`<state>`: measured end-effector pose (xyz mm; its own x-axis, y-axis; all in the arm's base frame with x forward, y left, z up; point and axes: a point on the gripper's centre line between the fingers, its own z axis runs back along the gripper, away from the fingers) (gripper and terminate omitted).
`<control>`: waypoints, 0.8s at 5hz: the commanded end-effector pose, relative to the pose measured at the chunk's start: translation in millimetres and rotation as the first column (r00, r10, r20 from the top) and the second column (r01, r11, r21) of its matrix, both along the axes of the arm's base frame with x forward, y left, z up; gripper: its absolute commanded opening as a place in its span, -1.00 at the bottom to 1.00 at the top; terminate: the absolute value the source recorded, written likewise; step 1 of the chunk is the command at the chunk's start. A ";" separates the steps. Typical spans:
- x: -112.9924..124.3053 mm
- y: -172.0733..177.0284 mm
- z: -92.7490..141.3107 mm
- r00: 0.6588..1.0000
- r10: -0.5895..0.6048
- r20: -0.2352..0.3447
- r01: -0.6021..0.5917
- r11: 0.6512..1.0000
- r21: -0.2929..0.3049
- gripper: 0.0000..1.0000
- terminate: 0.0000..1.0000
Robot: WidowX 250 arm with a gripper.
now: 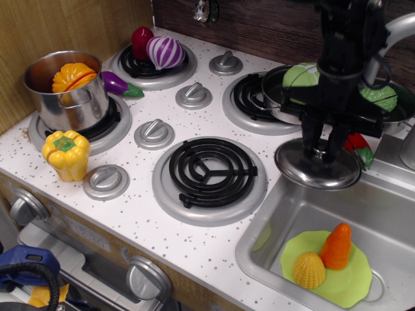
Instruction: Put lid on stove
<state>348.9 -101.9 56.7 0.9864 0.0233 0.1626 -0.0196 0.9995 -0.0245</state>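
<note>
Lid point(317, 166) sits directly beneath the gripper point(322, 148)

A single fixed camera looks down at an angle from the front of the toy kitchen, close in, facing the dark back wall; the stove point(139, 214) fills the left and centre, the sink basin point(389, 214) the lower right.

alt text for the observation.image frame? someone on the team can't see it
A black gripper stands over a steel lid at the right edge of a white toy stove, beside the sink. The front burner is bare; a pot sits at left.
</note>
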 end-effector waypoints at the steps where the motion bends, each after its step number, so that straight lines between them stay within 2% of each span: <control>1: -14.9 23.4 43.9 0.998 -0.025 0.054 0.022 0.998 0.054 -1.00 -1.00; 2: -32.4 43.9 47.1 0.997 -0.029 0.070 0.022 0.995 0.102 -1.00 -1.00; 3: -41.4 62.2 38.5 0.994 -0.041 0.099 0.025 0.987 0.158 -1.00 -1.00; 4: -49.0 83.7 22.2 0.988 -0.065 0.138 0.039 0.982 0.186 -1.00 -1.00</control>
